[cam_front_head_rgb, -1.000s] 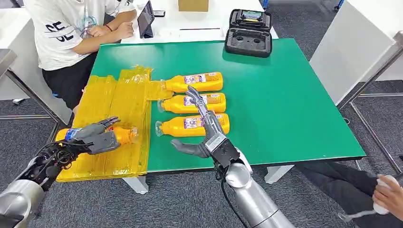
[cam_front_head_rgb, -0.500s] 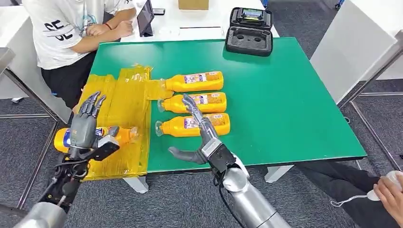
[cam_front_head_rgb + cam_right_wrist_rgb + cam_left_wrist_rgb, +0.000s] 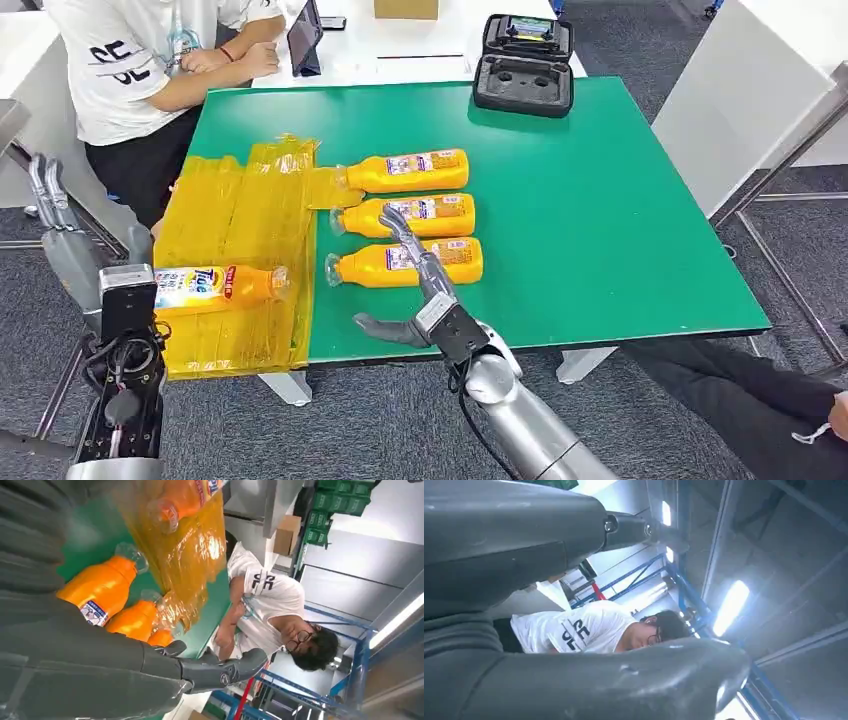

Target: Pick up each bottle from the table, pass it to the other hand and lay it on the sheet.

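Note:
An orange bottle (image 3: pixel 215 287) lies on its side on the yellow sheet (image 3: pixel 245 205), cap toward the table. Three more orange bottles lie in a row on the green table (image 3: pixel 600 220): far (image 3: pixel 410 172), middle (image 3: pixel 412 216) and near (image 3: pixel 405 263). My left hand (image 3: pixel 70 250) is raised off the left side of the sheet, fingers straight up and apart, holding nothing; the left wrist view shows its thumb (image 3: pixel 589 680). My right hand (image 3: pixel 420 295) hovers over the near bottle, fingers spread, thumb out. The right wrist view shows the bottles (image 3: pixel 102 592) beyond its fingers (image 3: pixel 215 672).
A person in a white shirt (image 3: pixel 150 60) sits at the far left corner beside a tablet (image 3: pixel 305 40). A black case (image 3: pixel 525 65) stands open at the table's far edge. Another person's hand (image 3: pixel 835 420) is low at the right. The sheet overhangs the table's left side.
My left hand let go of the bottle, which now lies on the sheet, and rose away to the left. My right hand has hardly moved.

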Action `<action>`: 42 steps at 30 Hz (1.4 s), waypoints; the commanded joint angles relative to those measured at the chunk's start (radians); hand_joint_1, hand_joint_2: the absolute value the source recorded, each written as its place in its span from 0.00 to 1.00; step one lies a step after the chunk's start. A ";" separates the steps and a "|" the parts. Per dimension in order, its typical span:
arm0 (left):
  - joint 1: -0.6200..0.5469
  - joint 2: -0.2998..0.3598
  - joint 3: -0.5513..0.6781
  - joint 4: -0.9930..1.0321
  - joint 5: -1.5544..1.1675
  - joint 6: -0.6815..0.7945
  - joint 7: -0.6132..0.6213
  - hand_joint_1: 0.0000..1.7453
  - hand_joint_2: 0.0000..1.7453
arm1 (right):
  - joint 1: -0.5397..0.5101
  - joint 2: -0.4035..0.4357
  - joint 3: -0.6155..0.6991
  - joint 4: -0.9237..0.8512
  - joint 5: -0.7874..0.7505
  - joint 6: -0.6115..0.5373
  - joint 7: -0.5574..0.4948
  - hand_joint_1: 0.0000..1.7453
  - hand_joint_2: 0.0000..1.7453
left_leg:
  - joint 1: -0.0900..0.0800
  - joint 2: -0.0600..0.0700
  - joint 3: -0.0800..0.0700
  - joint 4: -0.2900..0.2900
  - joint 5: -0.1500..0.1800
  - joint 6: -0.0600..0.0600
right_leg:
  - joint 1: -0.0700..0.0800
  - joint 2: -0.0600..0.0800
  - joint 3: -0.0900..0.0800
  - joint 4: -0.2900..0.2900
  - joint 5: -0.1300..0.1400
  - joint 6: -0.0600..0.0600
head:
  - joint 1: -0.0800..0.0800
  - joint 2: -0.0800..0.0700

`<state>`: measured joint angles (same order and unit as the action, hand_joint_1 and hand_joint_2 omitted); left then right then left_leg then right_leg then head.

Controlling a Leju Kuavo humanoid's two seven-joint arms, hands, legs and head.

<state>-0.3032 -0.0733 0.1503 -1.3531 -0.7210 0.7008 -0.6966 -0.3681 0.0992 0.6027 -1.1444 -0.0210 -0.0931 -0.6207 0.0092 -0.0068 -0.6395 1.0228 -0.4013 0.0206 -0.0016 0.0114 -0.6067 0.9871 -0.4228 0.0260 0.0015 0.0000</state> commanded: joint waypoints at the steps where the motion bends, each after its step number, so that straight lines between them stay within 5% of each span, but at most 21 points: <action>1: -0.015 -0.042 0.054 0.014 0.007 -0.003 -0.002 0.00 0.00 | -0.051 -0.034 0.044 0.065 0.000 -0.004 0.005 0.00 1.00 | 0.000 0.000 0.003 -0.001 -0.001 0.000 | 0.000 -0.001 0.003 -0.001 -0.001 0.000 | 0.000 0.000; 3: -0.021 -0.029 -0.008 0.143 0.304 -0.003 -0.002 0.00 0.00 | -0.082 -0.051 0.051 0.088 0.074 -0.049 0.061 0.00 1.00 | 0.000 0.000 0.004 -0.001 -0.002 0.000 | 0.000 -0.001 0.004 -0.001 -0.001 0.000 | 0.000 0.000; 4: -0.019 -0.018 -0.033 0.182 0.365 -0.003 -0.002 0.00 1.00 | -0.096 -0.058 0.051 0.097 0.088 -0.053 0.077 0.00 1.00 | -0.001 -0.001 0.003 -0.002 0.000 0.000 | -0.001 -0.002 0.004 -0.001 -0.001 0.000 | 0.000 0.000; 5: -0.010 0.021 -0.154 0.231 0.645 -0.003 -0.002 0.00 1.00 | -0.146 -0.090 0.031 0.134 0.166 -0.073 0.131 0.00 1.00 | -0.001 -0.002 0.005 -0.002 -0.001 0.000 | -0.001 -0.003 0.006 -0.002 -0.001 0.000 | 0.000 0.000; 8: 0.019 0.001 -0.185 0.263 0.841 -0.101 -0.002 0.00 1.00 | -0.247 -0.129 -0.009 0.239 0.238 -0.043 0.209 0.00 1.00 | -0.002 -0.002 0.002 -0.001 0.000 0.000 | -0.002 -0.002 0.002 -0.001 0.000 0.001 | 0.000 0.000; 13: 0.003 0.002 -0.251 0.323 0.870 -0.135 -0.002 0.00 1.00 | -0.386 -0.142 -0.009 0.420 0.351 -0.021 0.287 0.00 1.00 | -0.002 -0.003 0.002 -0.001 0.001 0.002 | -0.002 -0.003 0.003 -0.001 0.000 0.001 | 0.000 0.000; 42: -0.037 0.011 -0.312 0.369 0.794 -0.069 -0.002 0.00 1.00 | -0.483 -0.050 0.076 0.745 0.470 0.080 0.348 0.00 1.00 | -0.004 -0.001 0.000 0.000 0.001 0.002 | -0.003 -0.002 0.001 0.000 0.001 0.002 | 0.000 0.000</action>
<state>-0.3011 -0.0786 -0.1217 -1.0571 0.0778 0.6245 -0.7008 -0.7748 0.0275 0.6234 -0.5531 0.4410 -0.0221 -0.2906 0.0054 -0.0083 -0.6416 1.0233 -0.3994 0.0232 -0.0042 0.0104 -0.6079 0.9871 -0.4212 0.0284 0.0015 0.0000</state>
